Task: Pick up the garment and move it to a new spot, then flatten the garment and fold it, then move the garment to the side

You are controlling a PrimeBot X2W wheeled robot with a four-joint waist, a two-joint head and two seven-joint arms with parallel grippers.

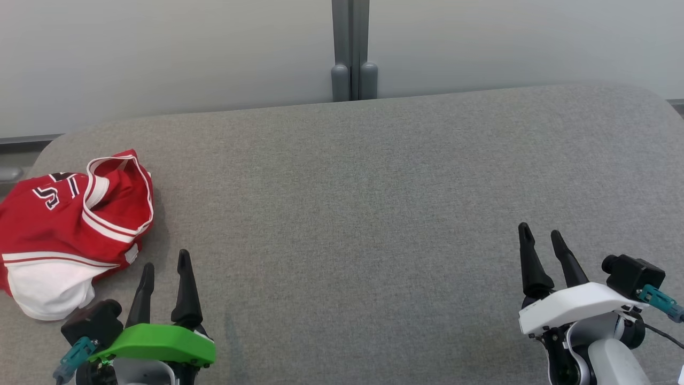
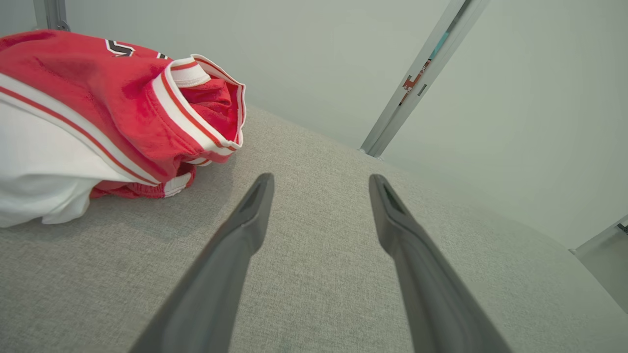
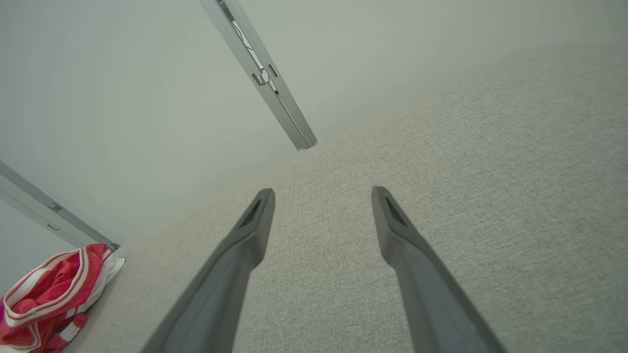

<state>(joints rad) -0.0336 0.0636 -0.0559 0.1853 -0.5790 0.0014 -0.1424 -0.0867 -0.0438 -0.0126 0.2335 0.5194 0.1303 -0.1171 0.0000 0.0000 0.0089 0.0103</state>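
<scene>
The garment (image 1: 69,224) is a red jersey with white trim and a white part, lying crumpled at the table's left edge. My left gripper (image 1: 165,262) stands open just right of and nearer than it, not touching, with nothing between its fingers. In the left wrist view the garment (image 2: 98,117) lies to the upper left of the open left gripper (image 2: 321,181). My right gripper (image 1: 539,232) is open and empty at the table's near right. The right wrist view has the garment (image 3: 49,294) far off at the lower left of the open right gripper (image 3: 321,191).
A grey fabric-covered table (image 1: 374,187) spreads before me. Behind it stands a pale wall panel with a grey upright post (image 1: 351,51) at its middle.
</scene>
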